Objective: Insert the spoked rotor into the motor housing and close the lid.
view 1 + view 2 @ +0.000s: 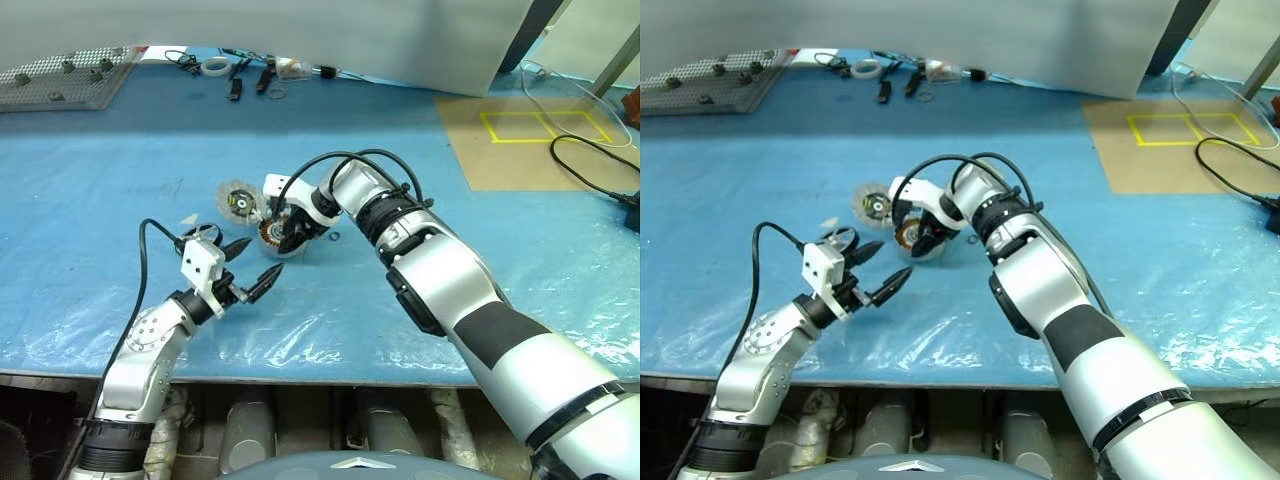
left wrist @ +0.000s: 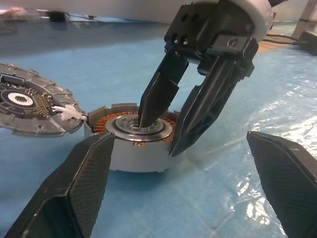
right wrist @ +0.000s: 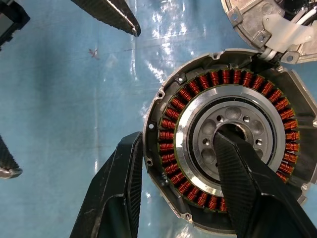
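Bright, even light; plastic glare

Silver motor housing (image 3: 163, 106), copper-red windings (image 3: 171, 134); blue table (image 1: 120, 180)

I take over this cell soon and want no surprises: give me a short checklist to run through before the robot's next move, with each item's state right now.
1. Shallow round silver motor housing with copper-red windings sits flat on the blue table sheet: ok.
2. Right gripper clear of the housing: not ok; one black finger reaches into the central hole, the other stands outside the wall.
3. Small black spoked rotor seated in the housing: cannot tell; a grey metal ring fills the middle.
4. Round grey lid off the housing: ok; it lies beside it, joined by white wires.
5. Left gripper open and empty: ok; it hangs near the housing.
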